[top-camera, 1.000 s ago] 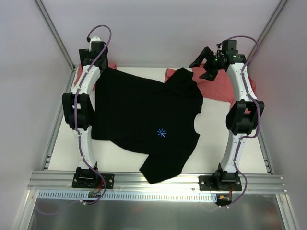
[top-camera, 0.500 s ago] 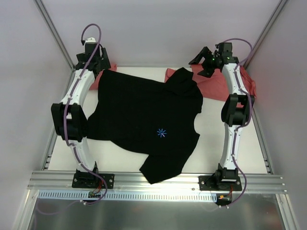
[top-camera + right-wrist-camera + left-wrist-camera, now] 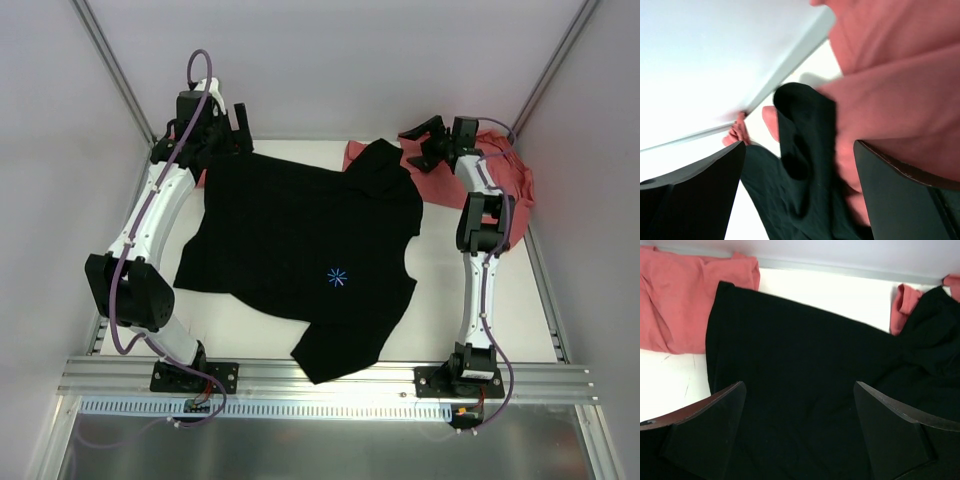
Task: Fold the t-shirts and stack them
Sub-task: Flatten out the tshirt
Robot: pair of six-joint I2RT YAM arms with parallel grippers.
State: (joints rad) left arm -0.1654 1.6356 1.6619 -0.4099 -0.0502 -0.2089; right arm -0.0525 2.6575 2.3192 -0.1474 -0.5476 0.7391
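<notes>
Left claw, right claw, both gaping

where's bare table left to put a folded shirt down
Widest bare table lies between the black t-shirt and the right arm. A smaller patch sits between that shirt's near-left hem and the front rail. Crowded: both far corners, where salmon-red shirts lie by the open left gripper and right gripper.

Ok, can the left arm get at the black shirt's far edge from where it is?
Likely yes: the left gripper hangs open over the black t-shirt with nothing between them; the salmon-red t-shirt lies beside it.
</notes>
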